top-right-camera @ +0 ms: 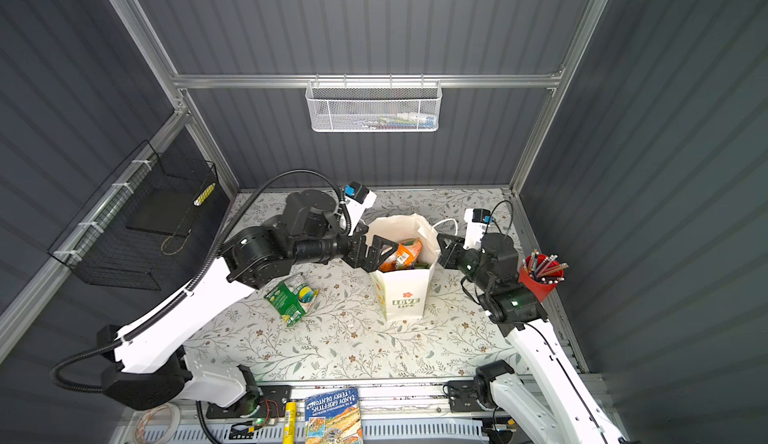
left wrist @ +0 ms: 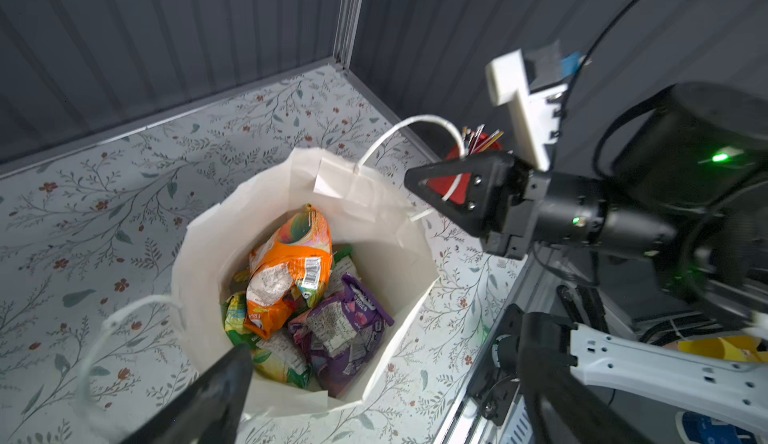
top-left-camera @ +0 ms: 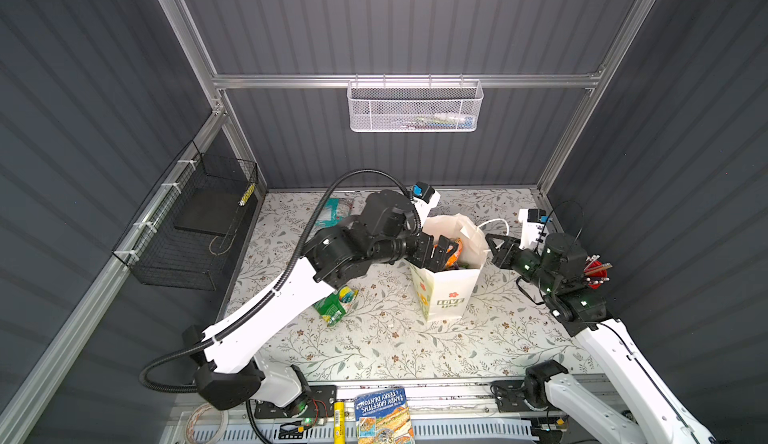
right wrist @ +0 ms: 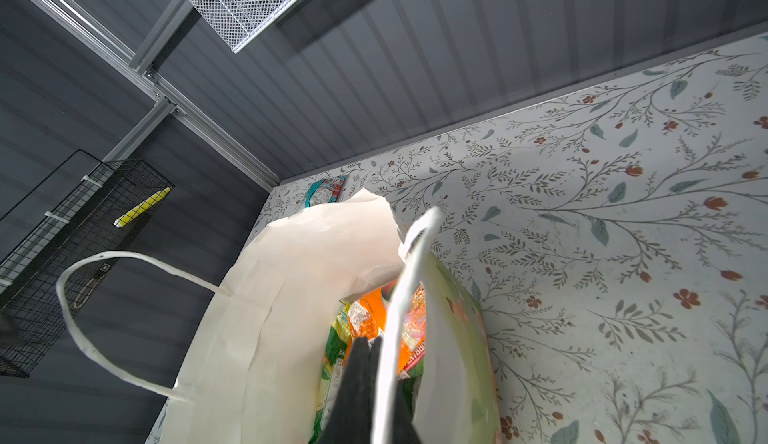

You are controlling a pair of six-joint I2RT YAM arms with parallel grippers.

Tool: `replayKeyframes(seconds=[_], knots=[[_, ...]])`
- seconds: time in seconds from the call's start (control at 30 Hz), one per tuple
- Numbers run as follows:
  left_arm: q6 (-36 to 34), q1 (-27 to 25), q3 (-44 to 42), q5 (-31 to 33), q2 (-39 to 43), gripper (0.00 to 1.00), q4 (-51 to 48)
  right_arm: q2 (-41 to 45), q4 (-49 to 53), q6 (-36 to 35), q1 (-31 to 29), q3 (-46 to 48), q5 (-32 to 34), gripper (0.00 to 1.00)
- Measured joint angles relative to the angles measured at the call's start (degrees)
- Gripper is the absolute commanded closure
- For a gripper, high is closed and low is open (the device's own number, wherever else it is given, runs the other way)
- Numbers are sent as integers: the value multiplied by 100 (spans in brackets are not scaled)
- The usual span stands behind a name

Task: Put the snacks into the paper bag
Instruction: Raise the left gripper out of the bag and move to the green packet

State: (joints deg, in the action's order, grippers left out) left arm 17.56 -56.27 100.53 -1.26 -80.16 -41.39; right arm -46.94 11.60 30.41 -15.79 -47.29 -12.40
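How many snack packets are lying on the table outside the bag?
2: a green packet beside the left arm, a teal-white packet by the back wall. Others may hide under that arm.

Bright, even overhead light — soft shadows, bent edges, near parts blurred in wrist views.

- The tabletop (top-left-camera: 374,350), covered in a pale print of leafy sprigs and small red flowers, fills the lower middle of both top views.
- A white paper bag (top-left-camera: 446,296) stands upright on it, right of centre, with its mouth open.
- A green packet (top-left-camera: 334,302) lies flat to the left of the bag, apart from it.
- A teal-and-white packet (top-left-camera: 334,211) lies near the table's upper left corner, close to the back wall.
- A red cup (top-right-camera: 538,286) of pencils stands at the right edge.
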Motion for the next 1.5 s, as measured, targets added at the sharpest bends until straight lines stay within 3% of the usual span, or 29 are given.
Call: replayKeyframes(seconds=[0.17,0.37,0.67,0.8,0.93,1.17,1.5], knots=[[2,-2,-20,603,581,0,90,-2,0,0,0,2,2,100],[168,-4,-208,2131,970,0,-293,42,11,-2,0,2,7,100],[933,0,-2199,3357,1755,0,-861,114,37,-42,0,2,17,100],[1390,48,-2730,3626,2050,0,-1141,201,46,-48,0,2,20,100],[1711,498,-3438,3399,2131,0,-1132,195,52,-48,0,2,17,100],[1965,2070,-4662,2225,1867,0,-651,195,57,-48,0,2,17,100],[2264,3292,-5480,949,1346,0,446,195,63,-50,0,2,17,100]])
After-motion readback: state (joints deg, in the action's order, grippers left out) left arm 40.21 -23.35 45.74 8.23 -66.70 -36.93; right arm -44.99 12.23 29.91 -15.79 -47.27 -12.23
